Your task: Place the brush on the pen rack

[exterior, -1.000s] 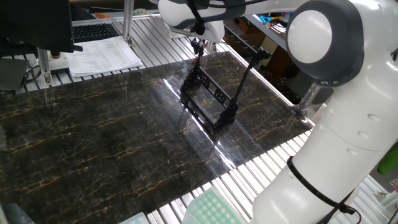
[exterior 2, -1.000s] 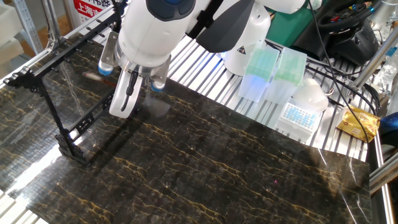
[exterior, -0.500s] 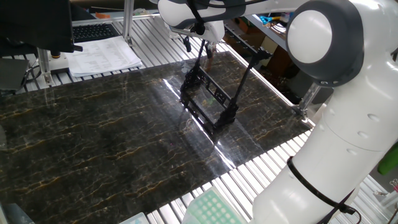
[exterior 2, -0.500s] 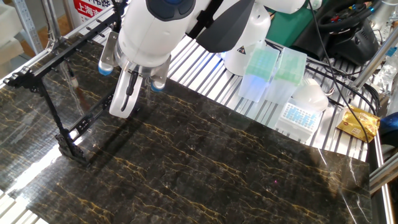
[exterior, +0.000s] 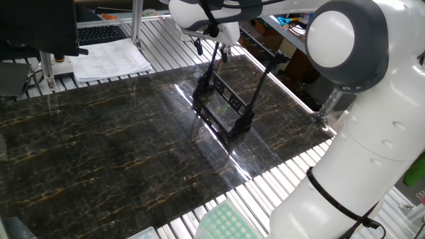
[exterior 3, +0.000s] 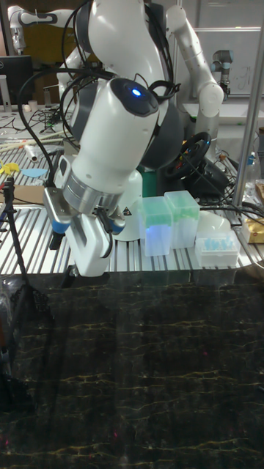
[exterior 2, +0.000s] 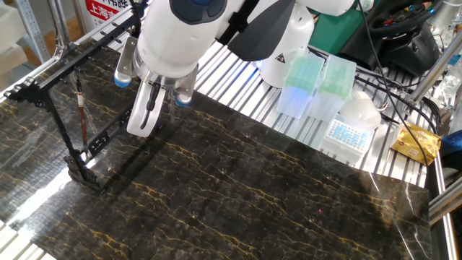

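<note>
The pen rack (exterior 2: 50, 78) is a black frame of thin bars on the left of the dark marble table, also seen as the pen rack (exterior: 240, 123) and at the left edge as the pen rack (exterior 3: 15, 234). The brush (exterior 2: 81, 115) stands almost upright inside the rack, reddish shaft downward, apart from my fingers. It appears as a thin dark line, the brush (exterior: 213, 65). My gripper (exterior 2: 148, 108) hangs to the right of it, open and empty. The same gripper (exterior: 211, 50) hovers above the rack's far end, and gripper (exterior 3: 92, 267) is above the table's back edge.
Printed papers (exterior: 109, 60) and a keyboard (exterior: 99, 33) lie behind the table. Two green tip boxes (exterior 2: 303, 79), a white box (exterior 2: 346, 126) and a yellow packet (exterior 2: 415, 141) sit on the slatted bench beyond the far edge. My arm's white base (exterior: 358, 153) stands at the right.
The brush has left my gripper: it was a blur near the fingers, then swung down, and now stands nearly vertical inside the rack. The gripper has stayed in place.
</note>
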`<state>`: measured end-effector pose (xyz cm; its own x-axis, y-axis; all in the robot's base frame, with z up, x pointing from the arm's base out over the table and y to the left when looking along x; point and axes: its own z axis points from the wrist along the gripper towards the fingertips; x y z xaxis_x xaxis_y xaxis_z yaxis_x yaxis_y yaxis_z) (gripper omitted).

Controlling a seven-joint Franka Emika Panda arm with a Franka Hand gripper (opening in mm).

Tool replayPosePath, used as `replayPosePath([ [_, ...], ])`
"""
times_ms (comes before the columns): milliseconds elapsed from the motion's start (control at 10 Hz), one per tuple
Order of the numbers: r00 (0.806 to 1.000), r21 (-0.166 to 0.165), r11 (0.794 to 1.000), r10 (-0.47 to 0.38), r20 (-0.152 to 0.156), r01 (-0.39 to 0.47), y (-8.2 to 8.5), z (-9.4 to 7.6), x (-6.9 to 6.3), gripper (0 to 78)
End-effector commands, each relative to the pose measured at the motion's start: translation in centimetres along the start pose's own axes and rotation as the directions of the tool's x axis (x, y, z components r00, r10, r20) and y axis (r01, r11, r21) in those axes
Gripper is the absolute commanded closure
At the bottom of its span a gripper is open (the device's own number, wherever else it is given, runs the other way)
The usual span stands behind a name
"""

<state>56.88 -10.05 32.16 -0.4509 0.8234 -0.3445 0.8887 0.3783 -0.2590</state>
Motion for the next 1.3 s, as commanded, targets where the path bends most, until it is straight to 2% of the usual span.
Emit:
replayPosePath([
  [100, 0.985, -0.116, 0.99, -0.1, -0.137, 0.085, 0.3, -1.4, 0.9, 0.3],
  [400, 0.97, -0.139, 0.972, -0.206, -0.13, 0.188, 0.4, -2.1, 1.6, 0.3],
  [600, 0.915, -0.213, 0.916, -0.375, -0.148, 0.341, 0.5, -2.7, 2.2, 0.3],
  [800, 0.866, -0.317, 0.858, -0.47, -0.172, 0.403, 1.0, -3.3, 3.3, 0.3],
  [1000, 0.778, -0.342, 0.759, -0.618, -0.112, 0.554, 1.4, -3.8, 4.3, 0.3],
  [1100, 0.744, -0.354, 0.72, -0.662, -0.095, 0.596, 1.5, -4.0, 4.6, 0.3],
  [1200, 0.689, -0.389, 0.658, -0.72, -0.076, 0.645, 1.7, -4.3, 5.1, 0.3],
  [1300, 0.658, -0.407, 0.622, -0.75, -0.066, 0.669, 1.7, -4.5, 5.4, 0.3],
])
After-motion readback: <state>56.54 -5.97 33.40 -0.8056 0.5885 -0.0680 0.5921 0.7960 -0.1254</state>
